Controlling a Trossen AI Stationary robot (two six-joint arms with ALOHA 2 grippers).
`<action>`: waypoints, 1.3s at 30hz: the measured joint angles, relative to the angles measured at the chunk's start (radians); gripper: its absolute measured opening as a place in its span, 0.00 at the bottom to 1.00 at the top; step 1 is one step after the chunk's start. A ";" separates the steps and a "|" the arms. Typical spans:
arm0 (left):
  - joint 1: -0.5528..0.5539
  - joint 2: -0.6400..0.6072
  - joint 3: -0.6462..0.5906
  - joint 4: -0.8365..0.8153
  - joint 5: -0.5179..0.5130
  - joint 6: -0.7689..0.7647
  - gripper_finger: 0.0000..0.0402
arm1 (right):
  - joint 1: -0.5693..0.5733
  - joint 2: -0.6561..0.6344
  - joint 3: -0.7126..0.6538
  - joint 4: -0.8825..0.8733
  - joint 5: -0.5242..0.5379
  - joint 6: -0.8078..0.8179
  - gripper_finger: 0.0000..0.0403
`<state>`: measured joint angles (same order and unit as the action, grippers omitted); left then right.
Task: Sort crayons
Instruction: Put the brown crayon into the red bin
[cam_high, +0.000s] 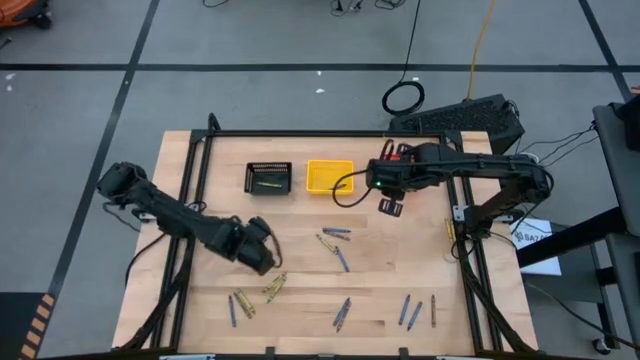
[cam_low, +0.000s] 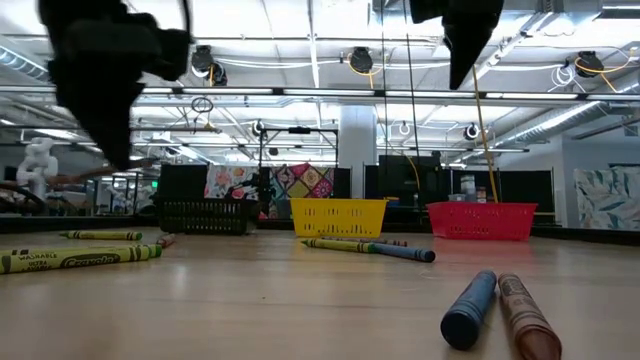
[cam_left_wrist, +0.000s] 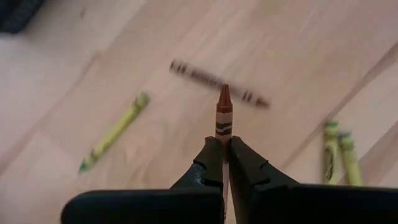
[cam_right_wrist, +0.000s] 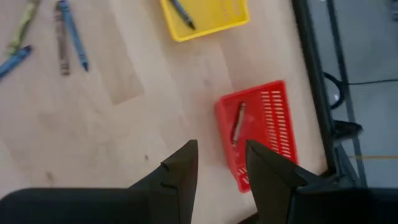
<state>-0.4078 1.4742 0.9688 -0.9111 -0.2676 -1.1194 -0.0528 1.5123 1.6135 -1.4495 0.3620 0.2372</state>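
From above, the left gripper (cam_high: 262, 250) hangs over the near-left part of the table (cam_high: 300, 305), and the right gripper (cam_high: 390, 200) is over the far side, just beside the yellow basket (cam_high: 329, 176). The black basket (cam_high: 268, 177) stands to the left of the yellow one. Loose crayons (cam_high: 338, 248) lie scattered over the middle and the near edge of the table.

In the low view, the three baskets stand in one row at the back, with the red basket (cam_low: 481, 220) on the right; probably each basket takes one colour. A blue crayon (cam_low: 470, 308) and a brown one lie close to the camera.

In the left wrist view, the fingers (cam_left_wrist: 208, 168) are pressed together on a brownish-red crayon (cam_left_wrist: 224, 112), which points forward above the wood. I judge it is lifted for carrying to the red basket.

In the right wrist view, the right fingers (cam_right_wrist: 180, 171) stand spread and hold nothing, above the red basket, where one brownish crayon (cam_right_wrist: 237, 122) already lies. The yellow basket holds a blue one.
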 joint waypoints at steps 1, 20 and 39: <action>0.019 0.000 0.000 0.019 0.000 0.035 0.00 | 0.000 -0.004 0.000 -0.002 0.015 0.008 0.30; 0.351 0.000 0.000 0.447 -0.030 0.599 0.00 | -0.017 -0.217 0.000 0.051 0.084 0.090 0.30; 0.513 0.000 0.001 0.758 0.106 0.904 0.00 | -0.017 -0.228 -0.286 0.217 -0.115 0.019 0.30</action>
<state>0.1048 1.4738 0.9699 -0.1535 -0.1612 -0.2155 -0.0702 1.2844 1.3276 -1.2327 0.2467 0.2559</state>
